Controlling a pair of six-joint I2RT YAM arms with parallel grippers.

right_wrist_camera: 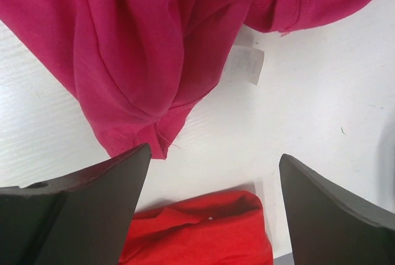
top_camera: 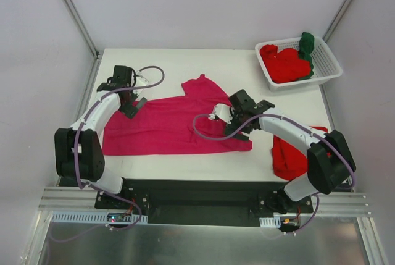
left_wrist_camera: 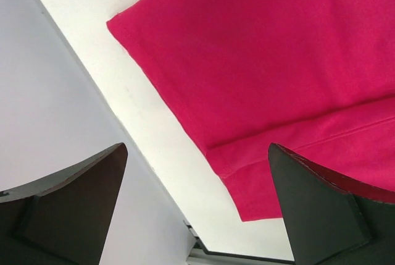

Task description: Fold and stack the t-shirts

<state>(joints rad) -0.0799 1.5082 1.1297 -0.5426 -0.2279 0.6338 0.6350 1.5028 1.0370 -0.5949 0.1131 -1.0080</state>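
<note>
Item: folded red t-shirt [top_camera: 290, 160] — near right of the table, probably the stack's base. Magenta t-shirt [top_camera: 166, 126] — mid-table, spread flat, rumpled at its right end; folding it appears to be the step in hand. Left gripper [left_wrist_camera: 197, 146] and right gripper [right_wrist_camera: 214, 151] are above its two ends, jaws apart, holding nothing. The next move likely calls for pinching both corners. White basket [top_camera: 330, 61] — far right, holding red t-shirts [top_camera: 284, 64] and a dark green t-shirt [top_camera: 307, 46].

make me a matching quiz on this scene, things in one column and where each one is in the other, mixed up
Things:
1 magenta t-shirt
2 dark green t-shirt
3 lone red t-shirt
4 left gripper

Places:
a near right part of the table
b open, above the magenta shirt's left edge
c spread across the table's middle
d at the white basket's far corner

Pairs: 1-c, 2-d, 3-a, 4-b
</note>
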